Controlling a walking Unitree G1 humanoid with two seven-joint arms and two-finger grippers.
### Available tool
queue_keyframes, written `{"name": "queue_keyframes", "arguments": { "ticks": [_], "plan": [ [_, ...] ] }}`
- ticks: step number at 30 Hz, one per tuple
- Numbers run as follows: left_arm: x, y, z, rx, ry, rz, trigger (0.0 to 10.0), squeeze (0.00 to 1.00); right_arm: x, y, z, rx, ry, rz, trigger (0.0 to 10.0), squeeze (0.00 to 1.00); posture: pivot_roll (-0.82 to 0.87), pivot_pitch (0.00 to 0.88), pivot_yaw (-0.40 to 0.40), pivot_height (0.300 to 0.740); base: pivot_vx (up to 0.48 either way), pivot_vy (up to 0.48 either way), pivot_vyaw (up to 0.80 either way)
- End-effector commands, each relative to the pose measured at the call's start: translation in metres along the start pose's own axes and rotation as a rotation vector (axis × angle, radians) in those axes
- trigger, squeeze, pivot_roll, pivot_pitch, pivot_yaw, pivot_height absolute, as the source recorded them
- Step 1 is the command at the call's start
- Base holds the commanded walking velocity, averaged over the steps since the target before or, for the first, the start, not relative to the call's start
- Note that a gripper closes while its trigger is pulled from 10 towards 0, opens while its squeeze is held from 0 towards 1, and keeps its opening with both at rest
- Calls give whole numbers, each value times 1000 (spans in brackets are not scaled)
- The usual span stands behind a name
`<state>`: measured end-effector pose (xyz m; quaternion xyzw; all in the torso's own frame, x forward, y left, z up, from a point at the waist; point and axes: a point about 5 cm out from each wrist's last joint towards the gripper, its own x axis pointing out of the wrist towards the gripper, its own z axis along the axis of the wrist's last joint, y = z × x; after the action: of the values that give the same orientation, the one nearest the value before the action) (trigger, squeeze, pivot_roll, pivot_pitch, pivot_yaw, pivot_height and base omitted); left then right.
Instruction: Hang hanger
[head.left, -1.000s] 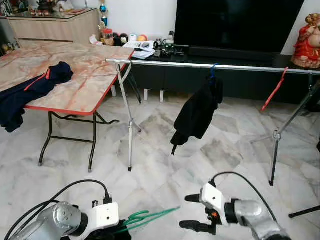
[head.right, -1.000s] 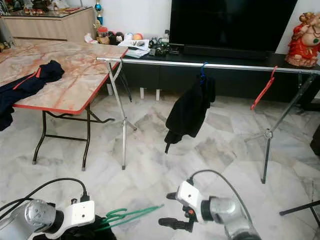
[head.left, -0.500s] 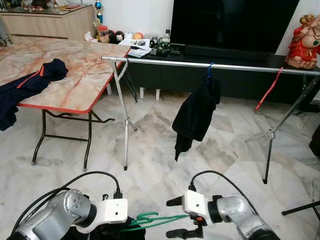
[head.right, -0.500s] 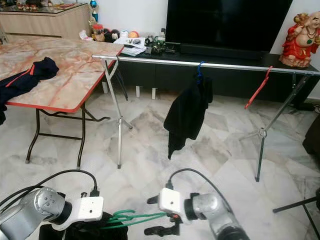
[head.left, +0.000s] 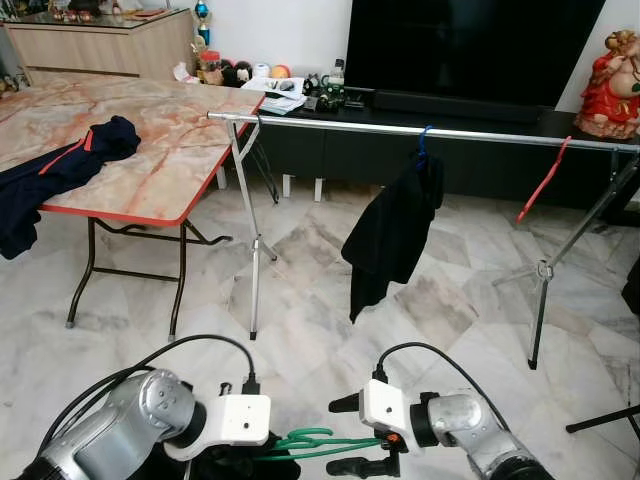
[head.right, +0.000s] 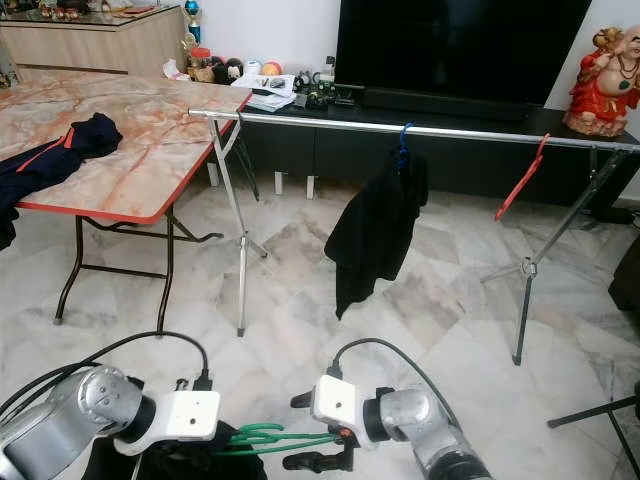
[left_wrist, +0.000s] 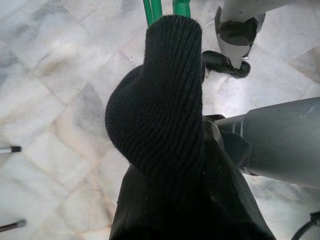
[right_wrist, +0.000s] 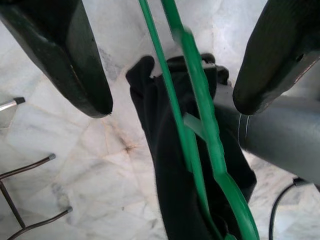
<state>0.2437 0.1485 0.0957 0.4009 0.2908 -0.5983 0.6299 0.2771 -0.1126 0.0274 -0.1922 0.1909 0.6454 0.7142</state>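
My right claw (head.left: 352, 436) gapes astride the green hanger (head.left: 322, 442) — my left claw (left_wrist: 175, 15) carries it, grip hidden under black knit; next, pinch it, then the rail (head.left: 420, 130)

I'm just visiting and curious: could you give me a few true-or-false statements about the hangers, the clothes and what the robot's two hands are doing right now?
1. The green hanger carries a dark garment. True.
2. The right end effector is clamped shut on the hanger. False: its fingers are spread, with the hanger between them.
3. A black garment hangs from the rail on a blue hanger. True.
4. The red hanger holds a shirt. False: it hangs bare.
5. Dark clothing lies on the table. True.
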Motion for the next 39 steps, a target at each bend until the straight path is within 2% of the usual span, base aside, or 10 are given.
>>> {"name": "queue_keyframes", "arguments": {
  "ticks": [1, 7, 8, 11, 26, 28, 30, 31, 34, 39],
  "plan": [
    [-1, 4, 10, 45, 0, 8, 10000, 0, 3, 0, 2, -5, -14, -15, 10000, 0, 210, 0, -55, 740, 0, 0, 0],
    [-1, 5, 14, 56, -1, 10, 10000, 0, 6, -3, 7, -1, -42, -24, 10000, 0, 214, 0, -56, 740, 0, 0, 0],
    [-1, 5, 14, 56, 0, 11, 10000, 0, 6, -4, 8, -4, -44, -22, 4745, 0, 214, 0, -55, 740, 0, 0, 0],
    [-1, 5, 13, 55, 3, 12, 10000, 0, 5, -4, 8, -9, -38, -13, 0, 0, 213, 0, -55, 740, 0, 0, 0],
    [-2, 9, 22, 61, -18, 15, 10000, 0, 7, 2, -1, 5, -10, -23, 0, 0, 212, 0, -59, 740, 0, 0, 0],
    [-1, 10, 24, 65, -25, 16, 10000, 0, 7, 1, -1, 3, -3, -36, 7843, 0, 216, 0, -61, 740, 0, 0, 0],
    [-1, 11, 25, 66, -27, 19, 10000, 0, 7, 1, -1, 4, -1, -38, 10000, 0, 217, 0, -62, 740, 0, 0, 0],
    [-2, 11, 25, 67, -28, 20, 10000, 0, 7, 1, -1, 8, -3, -37, 3529, 0, 219, 0, -62, 740, 0, 0, 0],
    [-2, 11, 25, 66, -28, 21, 10000, 0, 8, 1, -1, 11, -6, -38, 0, 0, 219, 0, -62, 740, 0, 0, 0],
    [-2, 12, 26, 65, -27, 23, 10000, 0, 8, 0, 0, 14, -12, -52, 0, 0, 220, 4, -62, 740, 0, 0, 0]
  ]
}}
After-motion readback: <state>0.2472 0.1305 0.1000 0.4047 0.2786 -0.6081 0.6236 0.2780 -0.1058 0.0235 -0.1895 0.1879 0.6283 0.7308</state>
